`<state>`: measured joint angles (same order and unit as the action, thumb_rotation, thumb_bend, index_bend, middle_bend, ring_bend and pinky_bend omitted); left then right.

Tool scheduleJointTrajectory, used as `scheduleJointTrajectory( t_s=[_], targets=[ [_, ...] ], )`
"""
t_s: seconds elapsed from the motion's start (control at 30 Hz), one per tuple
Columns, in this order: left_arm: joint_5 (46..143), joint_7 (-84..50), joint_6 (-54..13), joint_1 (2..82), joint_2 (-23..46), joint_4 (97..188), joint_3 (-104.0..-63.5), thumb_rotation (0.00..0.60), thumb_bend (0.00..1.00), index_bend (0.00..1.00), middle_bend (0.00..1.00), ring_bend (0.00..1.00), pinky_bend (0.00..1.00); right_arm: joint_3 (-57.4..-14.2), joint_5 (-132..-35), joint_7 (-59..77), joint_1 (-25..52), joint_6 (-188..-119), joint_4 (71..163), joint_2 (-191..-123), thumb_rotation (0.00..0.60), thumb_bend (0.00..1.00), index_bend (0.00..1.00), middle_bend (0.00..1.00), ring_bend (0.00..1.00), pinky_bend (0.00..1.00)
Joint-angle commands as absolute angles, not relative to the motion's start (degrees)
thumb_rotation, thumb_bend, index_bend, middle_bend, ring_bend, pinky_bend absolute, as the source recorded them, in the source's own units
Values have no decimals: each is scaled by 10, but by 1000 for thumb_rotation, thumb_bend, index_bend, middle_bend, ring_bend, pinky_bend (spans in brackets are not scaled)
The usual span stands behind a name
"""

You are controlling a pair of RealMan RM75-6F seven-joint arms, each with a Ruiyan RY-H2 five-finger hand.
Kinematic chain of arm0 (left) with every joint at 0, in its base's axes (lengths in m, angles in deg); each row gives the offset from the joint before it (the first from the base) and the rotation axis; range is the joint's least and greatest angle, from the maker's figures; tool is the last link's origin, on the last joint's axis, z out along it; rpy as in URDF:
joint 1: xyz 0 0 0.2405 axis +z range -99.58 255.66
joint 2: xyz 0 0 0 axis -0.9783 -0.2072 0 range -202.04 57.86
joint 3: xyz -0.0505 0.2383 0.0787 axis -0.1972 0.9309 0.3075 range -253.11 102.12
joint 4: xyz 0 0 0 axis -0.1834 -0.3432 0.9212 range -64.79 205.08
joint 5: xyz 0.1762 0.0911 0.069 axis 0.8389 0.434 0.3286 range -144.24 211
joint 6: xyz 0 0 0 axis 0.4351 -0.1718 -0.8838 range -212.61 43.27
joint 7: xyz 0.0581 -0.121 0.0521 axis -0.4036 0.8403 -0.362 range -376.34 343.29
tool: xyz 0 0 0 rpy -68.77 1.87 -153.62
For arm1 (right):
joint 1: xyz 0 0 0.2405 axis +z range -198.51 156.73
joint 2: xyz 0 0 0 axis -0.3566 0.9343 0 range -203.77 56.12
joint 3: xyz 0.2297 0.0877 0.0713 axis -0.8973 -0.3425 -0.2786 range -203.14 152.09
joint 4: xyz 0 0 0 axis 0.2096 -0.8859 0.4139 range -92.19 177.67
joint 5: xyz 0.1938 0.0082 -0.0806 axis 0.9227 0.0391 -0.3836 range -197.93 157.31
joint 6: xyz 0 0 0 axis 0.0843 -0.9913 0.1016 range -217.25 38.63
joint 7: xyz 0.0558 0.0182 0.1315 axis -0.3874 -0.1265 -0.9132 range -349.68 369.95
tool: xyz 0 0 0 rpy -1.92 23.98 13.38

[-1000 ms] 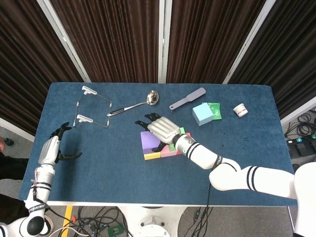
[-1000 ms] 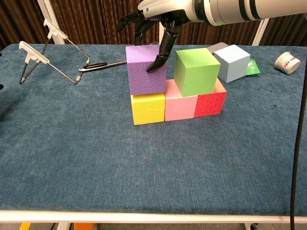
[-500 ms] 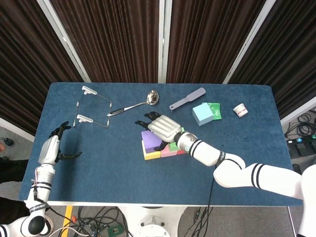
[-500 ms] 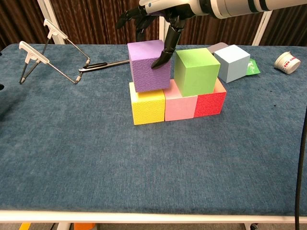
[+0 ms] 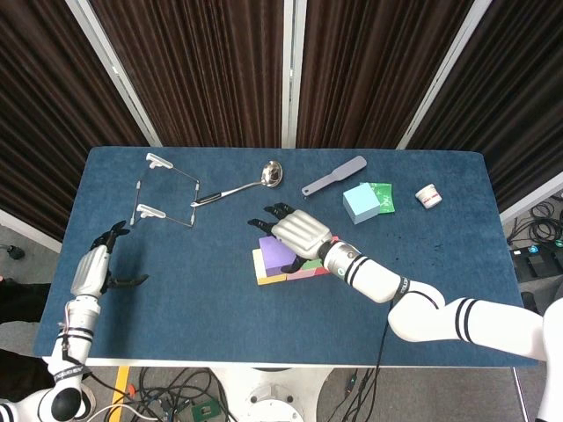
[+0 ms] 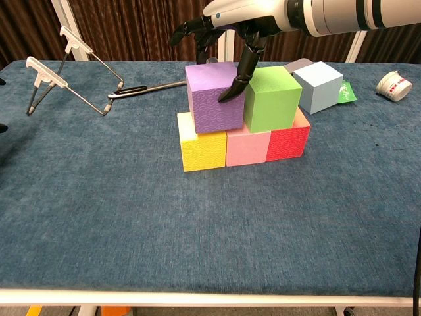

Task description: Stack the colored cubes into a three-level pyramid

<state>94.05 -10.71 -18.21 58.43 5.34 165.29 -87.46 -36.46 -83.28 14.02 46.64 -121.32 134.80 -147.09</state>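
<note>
Fingers of the right hand (image 6: pixel 227 26) are draped over the purple cube (image 6: pixel 214 97), one dark fingertip pressed on its near face and the others curled down behind its far edge, so the cube is clasped from above. That purple cube sits on the second level, straddling the yellow cube (image 6: pixel 202 149) and the pink cube (image 6: pixel 247 147), its right face against the green cube (image 6: pixel 272 98). Green is on the second level too, resting over pink and the red cube (image 6: pixel 287 143). Bottom row, left to right in the chest view: yellow, pink, red, all touching.

From the head view the right hand (image 5: pixel 301 234) covers most of the stack, with purple (image 5: pixel 276 253) and a strip of yellow (image 5: pixel 268 274) showing at its left.

Beyond the stack stands the light blue cube (image 6: pixel 318 85), on its own on the blue table (image 6: pixel 197 230), just beside a green packet (image 5: pixel 383 195). Further right is a small white cup (image 6: pixel 395 85).

Over at the table's left edge the left hand (image 5: pixel 91 268) hangs with fingers spread and holding nothing. A wire rack (image 5: pixel 164 192), a ladle (image 5: pixel 251 182) and a grey spatula (image 5: pixel 334 175) lie along the far side.
</note>
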Motion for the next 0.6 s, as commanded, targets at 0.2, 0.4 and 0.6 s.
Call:
scheduleJointTrajectory(
  t_s=[0.2,0.4,0.6],
  targets=[
    [942,-112,-179,585,60,1645,-875,600,93,57,149,44,71,-365,-842,132,466,-1210,1333,-1478,600,148,0,410,0,0],
    [938,-114,-180,584,62,1642,-877,600,93,57,149,44,71,-366,-859,112,467,-1198,1314,-1487,600,149,0,410,0,0],
    [935,-114,-184,583,63,1638,-879,600,93,58,149,44,71,-367,-871,98,465,-1192,1305,-1490,600,149,0,410,0,0]
  ],
)
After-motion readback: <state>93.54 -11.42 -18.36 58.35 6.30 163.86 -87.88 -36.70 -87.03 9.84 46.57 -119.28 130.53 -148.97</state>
